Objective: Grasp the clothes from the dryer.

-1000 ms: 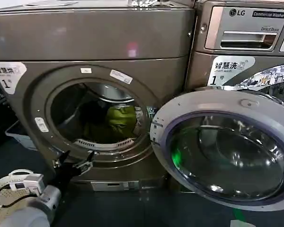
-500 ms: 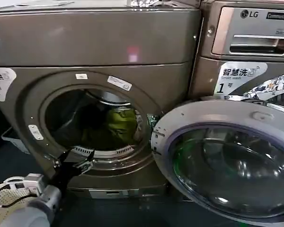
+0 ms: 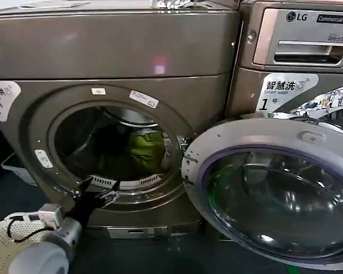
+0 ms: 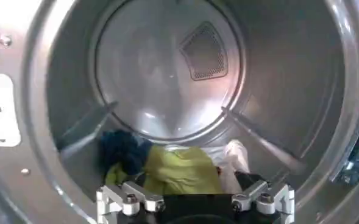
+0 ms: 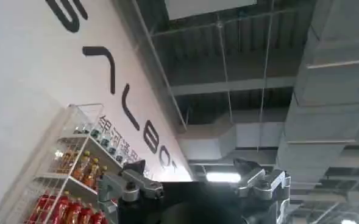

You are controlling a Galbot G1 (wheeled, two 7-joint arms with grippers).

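The dryer (image 3: 114, 51) stands in front of me with its round porthole open. Deep in the drum lie the clothes: a lime-green garment (image 3: 146, 148) (image 4: 179, 173), a dark blue piece (image 4: 121, 152) beside it and a white piece (image 4: 231, 161) on its other side. My left gripper (image 3: 97, 191) (image 4: 194, 196) is open at the porthole's lower rim, pointing into the drum, short of the clothes and holding nothing. My right gripper (image 5: 194, 178) is open and empty, held away from the dryer and aimed at the ceiling.
The dryer's glass door (image 3: 274, 188) hangs open to the right, in front of the LG machine (image 3: 297, 51). A pale bin (image 3: 14, 166) sits on the floor at the far left. Drum paddles (image 4: 258, 143) stick out inside.
My left gripper has barely moved at the porthole's lower rim, still open. The clothes have not moved.
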